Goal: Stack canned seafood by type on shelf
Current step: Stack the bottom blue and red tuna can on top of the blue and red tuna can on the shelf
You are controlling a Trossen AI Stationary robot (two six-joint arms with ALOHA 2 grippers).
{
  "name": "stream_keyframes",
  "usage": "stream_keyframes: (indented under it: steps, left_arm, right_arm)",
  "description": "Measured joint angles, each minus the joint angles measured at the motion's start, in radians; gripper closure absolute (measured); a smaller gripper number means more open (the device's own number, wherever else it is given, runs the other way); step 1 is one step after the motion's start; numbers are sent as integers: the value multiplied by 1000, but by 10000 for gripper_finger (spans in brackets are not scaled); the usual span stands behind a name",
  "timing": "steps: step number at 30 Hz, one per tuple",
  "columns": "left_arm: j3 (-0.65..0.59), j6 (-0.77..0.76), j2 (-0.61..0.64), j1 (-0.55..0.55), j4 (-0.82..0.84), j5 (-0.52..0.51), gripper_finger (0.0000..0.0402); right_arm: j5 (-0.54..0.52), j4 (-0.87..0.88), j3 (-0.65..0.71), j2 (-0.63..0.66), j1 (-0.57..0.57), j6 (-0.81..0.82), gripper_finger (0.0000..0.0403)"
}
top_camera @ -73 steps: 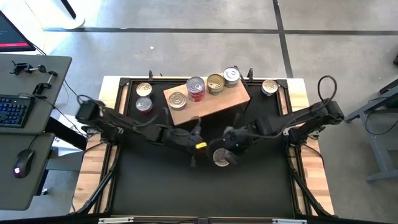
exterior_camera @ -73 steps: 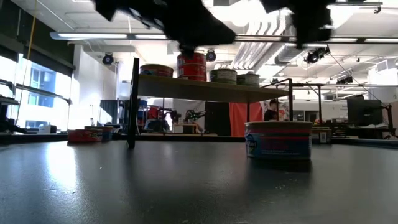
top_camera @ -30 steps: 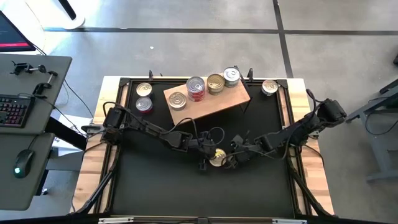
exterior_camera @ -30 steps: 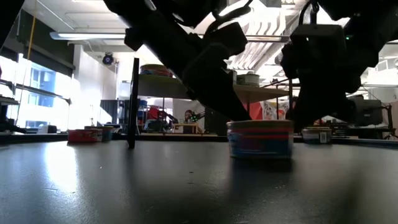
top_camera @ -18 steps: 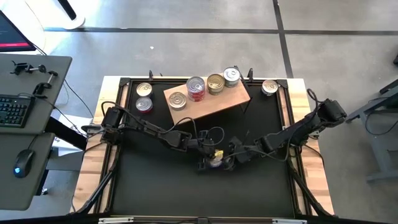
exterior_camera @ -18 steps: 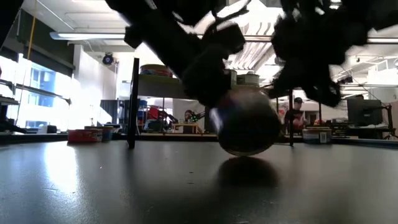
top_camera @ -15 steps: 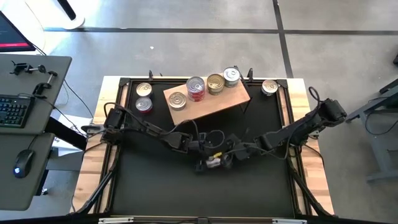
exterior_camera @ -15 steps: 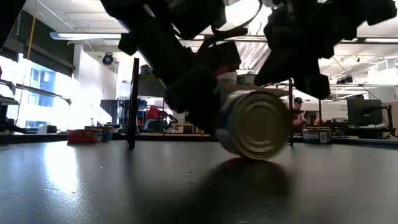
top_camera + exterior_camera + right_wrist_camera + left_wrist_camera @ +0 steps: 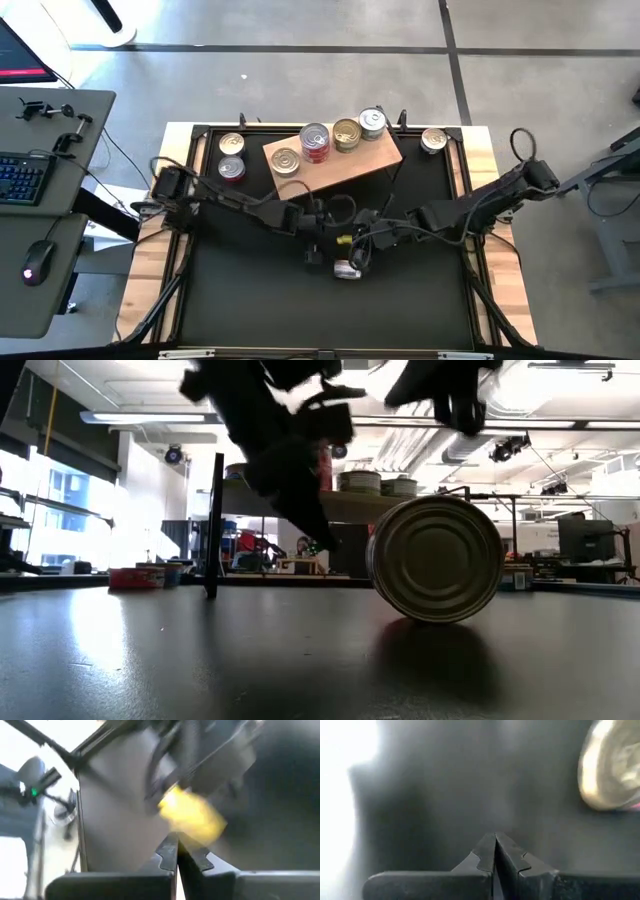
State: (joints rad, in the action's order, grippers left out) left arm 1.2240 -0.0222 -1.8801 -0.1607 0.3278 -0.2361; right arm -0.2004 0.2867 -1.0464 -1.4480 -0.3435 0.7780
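Note:
One tin of canned seafood [image 9: 347,268] lies tipped on its side on the black mat and rests on its round wall, a flat end [image 9: 437,560] turned to the near edge. My left gripper [image 9: 313,257] is shut just left of it; the left wrist view shows the tin [image 9: 612,770] ahead of the shut fingertips [image 9: 495,838]. My right gripper [image 9: 362,252] is shut above and just behind the tin, touching nothing. The shelf [image 9: 335,165] at the far middle carries several upright tins [image 9: 315,140].
Two tins [image 9: 231,156] stand on the mat at the far left, and one [image 9: 433,140] stands at the far right. The shelf is raised on thin legs [image 9: 213,525] in the low view. Bare black mat [image 9: 330,315] stretches toward the near edge.
The tin stood upright between my two shut grippers. It has been tipped over onto its side and has rolled a little toward the near edge. Both grippers have risen off it, the right one higher.

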Motion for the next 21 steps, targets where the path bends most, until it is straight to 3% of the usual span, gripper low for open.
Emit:
stream_keyframes:
  steps: [5, 8, 13, 16, 21]
  left_arm:
    - [0, -52, 149, -2, 155, -63, 401]
    - [0, -138, 221, -31, 209, -69, 401]
    - [0, -289, 318, -141, 226, -156, 401]
    - [0, -360, 345, -219, 228, -244, 401]
    - [0, -492, 367, -323, 238, -312, 402]
  right_arm:
    - [116, 213, -213, 2, -1, -255, 399]
    - [174, 334, -320, -2, -1, -337, 373]
    - [261, 564, -417, -54, -21, -368, 270]
    - [300, 569, -414, -96, -58, -367, 194]
    - [244, 580, -411, -198, -97, -420, 87]
